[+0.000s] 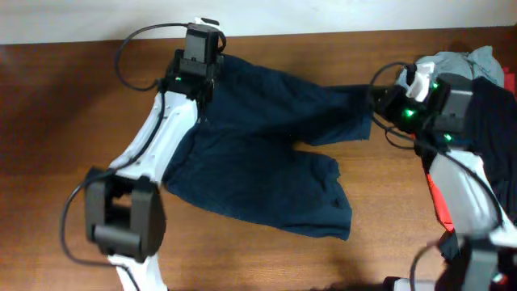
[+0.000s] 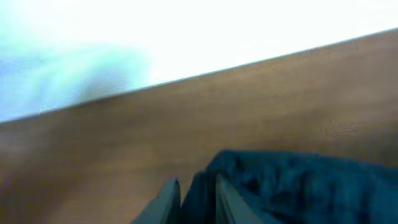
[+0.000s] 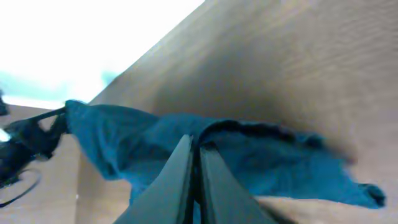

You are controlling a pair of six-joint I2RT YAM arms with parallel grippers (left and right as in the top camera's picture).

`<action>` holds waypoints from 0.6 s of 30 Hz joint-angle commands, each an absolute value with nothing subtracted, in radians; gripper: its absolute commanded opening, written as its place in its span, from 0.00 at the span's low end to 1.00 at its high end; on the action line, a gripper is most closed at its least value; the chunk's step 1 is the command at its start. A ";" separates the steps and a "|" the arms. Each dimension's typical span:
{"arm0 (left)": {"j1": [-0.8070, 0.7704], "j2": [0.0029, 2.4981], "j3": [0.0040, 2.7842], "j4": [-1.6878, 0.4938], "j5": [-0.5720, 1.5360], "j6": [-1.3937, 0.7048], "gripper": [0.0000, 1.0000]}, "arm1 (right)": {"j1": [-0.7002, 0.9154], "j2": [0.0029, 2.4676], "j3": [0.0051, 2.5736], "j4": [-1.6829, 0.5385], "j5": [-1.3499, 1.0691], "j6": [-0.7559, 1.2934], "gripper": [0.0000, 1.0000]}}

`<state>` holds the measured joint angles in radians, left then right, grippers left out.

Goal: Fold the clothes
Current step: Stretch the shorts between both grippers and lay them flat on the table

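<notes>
Three other clothes sit in a heap at the right edge: a grey shirt (image 1: pixel 464 61), a black garment (image 1: pixel 497 109) and a bit of red cloth (image 1: pixel 437 204). The right arm reaches over them. The dark blue shorts (image 1: pixel 266 153) are held up by their far side over the middle of the table. The left gripper (image 2: pixel 196 202) is almost closed and pinches the shorts' far edge. The right gripper (image 3: pixel 198 177) is squeezed nearly tight on the right corner. The table (image 1: pixel 65 105) is brown wood, with a white wall (image 1: pixel 323 14) behind it.

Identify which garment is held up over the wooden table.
The dark navy blue soft fabric shorts; the grey shirt, red shirt and black garment sit heaped at right.
</notes>
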<state>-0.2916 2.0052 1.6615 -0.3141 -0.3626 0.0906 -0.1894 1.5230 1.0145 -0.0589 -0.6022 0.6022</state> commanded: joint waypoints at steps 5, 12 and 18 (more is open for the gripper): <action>-0.279 2.148 1.667 -0.074 -0.302 0.126 0.76 | -0.199 1.669 1.028 0.152 -0.647 0.641 0.25; -0.256 2.099 1.753 -0.201 -0.340 0.130 0.96 | -0.210 1.632 1.031 0.188 -0.705 0.605 0.46; -0.246 1.969 1.864 -0.585 -0.340 0.130 0.98 | -0.237 1.481 1.034 -0.041 -0.677 0.472 0.50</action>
<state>-0.2539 2.1105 1.7950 -0.4988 -0.3267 0.1204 -0.2230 1.5932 1.0157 0.0101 -0.6781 0.5709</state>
